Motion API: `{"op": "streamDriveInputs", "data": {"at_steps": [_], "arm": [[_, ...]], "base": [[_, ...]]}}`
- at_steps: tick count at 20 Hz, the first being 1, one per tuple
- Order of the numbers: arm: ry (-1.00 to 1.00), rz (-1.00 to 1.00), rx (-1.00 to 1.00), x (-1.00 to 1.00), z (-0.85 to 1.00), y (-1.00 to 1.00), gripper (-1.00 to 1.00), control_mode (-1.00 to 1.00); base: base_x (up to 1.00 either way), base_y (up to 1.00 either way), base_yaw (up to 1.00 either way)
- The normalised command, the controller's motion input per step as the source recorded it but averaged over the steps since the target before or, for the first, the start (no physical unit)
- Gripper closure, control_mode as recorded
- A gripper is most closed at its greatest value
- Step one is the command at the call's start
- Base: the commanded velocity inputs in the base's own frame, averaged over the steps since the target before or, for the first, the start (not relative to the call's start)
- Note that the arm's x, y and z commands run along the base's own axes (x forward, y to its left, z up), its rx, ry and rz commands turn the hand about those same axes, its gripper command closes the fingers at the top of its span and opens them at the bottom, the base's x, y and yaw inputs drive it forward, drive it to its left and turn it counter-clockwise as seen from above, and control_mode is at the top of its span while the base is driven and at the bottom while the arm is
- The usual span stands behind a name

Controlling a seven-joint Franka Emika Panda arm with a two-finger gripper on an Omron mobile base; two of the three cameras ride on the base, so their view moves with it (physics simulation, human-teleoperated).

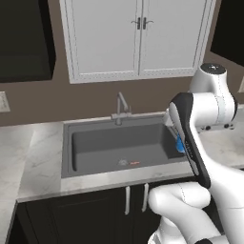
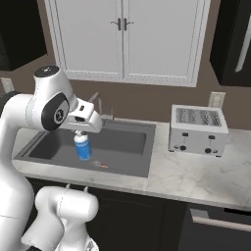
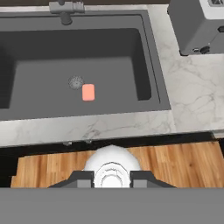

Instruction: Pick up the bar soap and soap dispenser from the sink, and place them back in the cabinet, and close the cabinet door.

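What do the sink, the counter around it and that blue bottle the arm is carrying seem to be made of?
The sink looks like matte dark grey composite or stone: flat and glare-free. The counter looks like polished pale marble, going by its grey veins. The soap dispenser, held in the gripper, looks like smooth blue plastic with a white top. All of it is rendered, so these are guesses.

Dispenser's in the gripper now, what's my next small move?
Probably lift and swing toward the dark cabinet on the left: the gripper is shut on the soap dispenser, hanging over the floor in front of the sink, while the bar soap lies beside the drain.
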Motion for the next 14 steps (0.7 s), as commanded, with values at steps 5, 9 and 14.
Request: {"op": "streamDriveInputs", "data": {"at_steps": [5,9,14], "arm": [[0.0,0.0,0.0,0.0,0.0,0.0,1.0,1.0],[0.0,0.0,0.0,0.0,0.0,0.0,1.0,1.0],[0.0,0.0,0.0,0.0,0.0,0.0,1.0,1.0]], "base": [[-0.14,0.45,0.1],[0.0,0.41,0.28],[-0.01,0.39,0.31]]}}
